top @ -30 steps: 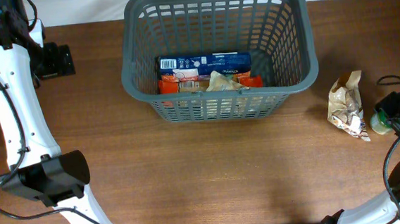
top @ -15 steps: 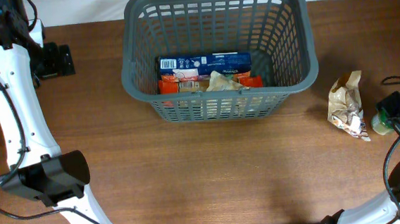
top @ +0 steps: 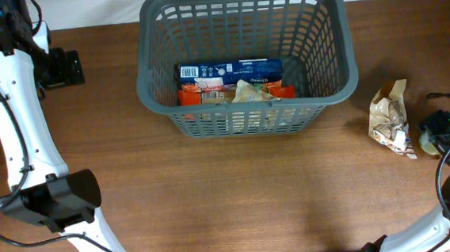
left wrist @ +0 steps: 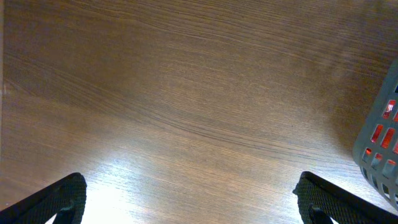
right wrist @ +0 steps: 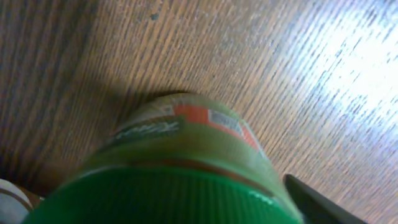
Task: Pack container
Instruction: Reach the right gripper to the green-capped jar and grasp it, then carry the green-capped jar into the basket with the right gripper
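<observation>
The container (top: 247,105), a dark grey slotted basket, stands at the table's back middle; its corner (left wrist: 380,144) shows in the left wrist view. Inside lie a blue packet (top: 229,68), red-orange packets (top: 204,93) and a beige bag (top: 252,91). My left gripper (top: 64,67) hovers open over bare wood left of the basket, wide apart (left wrist: 189,194). At the far right my right gripper (top: 436,127) stands around a green-lidded jar (top: 428,140). The jar (right wrist: 186,143) fills the right wrist view, with one finger (right wrist: 314,202) close beside its lid; the other is hidden.
A crinkled brown snack bag (top: 390,119) lies on the table just left of the jar, right of the basket. The left arm's white links (top: 19,140) run down the left side. Cables (top: 445,92) trail by the right edge.
The right gripper has shifted slightly down around the jar, which now looks paler and partly covered. The left arm and the basket have not moved.
</observation>
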